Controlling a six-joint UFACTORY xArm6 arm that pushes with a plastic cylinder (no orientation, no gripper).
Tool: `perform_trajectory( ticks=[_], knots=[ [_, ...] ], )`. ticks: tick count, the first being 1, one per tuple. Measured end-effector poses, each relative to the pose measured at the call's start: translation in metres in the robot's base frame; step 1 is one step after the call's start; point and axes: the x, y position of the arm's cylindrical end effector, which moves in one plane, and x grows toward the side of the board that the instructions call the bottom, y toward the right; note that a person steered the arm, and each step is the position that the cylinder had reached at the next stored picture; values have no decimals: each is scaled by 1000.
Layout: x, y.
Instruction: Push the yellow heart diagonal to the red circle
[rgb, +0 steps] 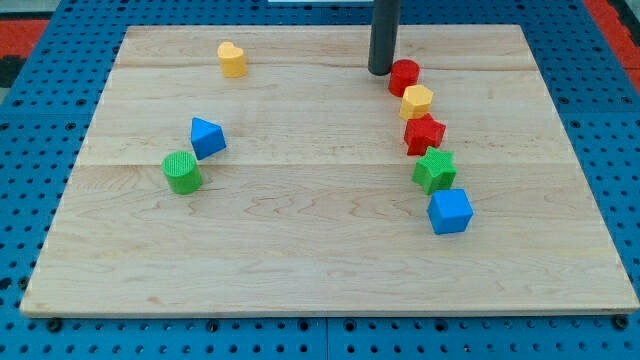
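Note:
The yellow heart (232, 59) lies near the view's top, left of centre, on the wooden board (300, 230). The red circle (404, 76) sits at the view's top right of centre. My tip (380, 71) stands just left of the red circle, almost touching it, and far to the right of the yellow heart.
Below the red circle runs a column of blocks: a yellow hexagon (417, 101), a red star (424, 133), a green star (435, 171) and a blue cube (450, 211). A blue triangle block (207, 137) and a green cylinder (182, 172) sit at the left.

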Motion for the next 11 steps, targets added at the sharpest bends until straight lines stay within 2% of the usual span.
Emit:
perform_trajectory(
  ticks=[1,2,3,4,5,6,7,8,9,10,11],
  knots=[
    [9,12],
    [-6,-5],
    [-43,-52],
    [-15,-120],
    [36,-181],
    [35,-259],
    [22,-254],
    [11,-218],
    [-6,-279],
    [-25,-212],
    [-19,-87]
  ],
)
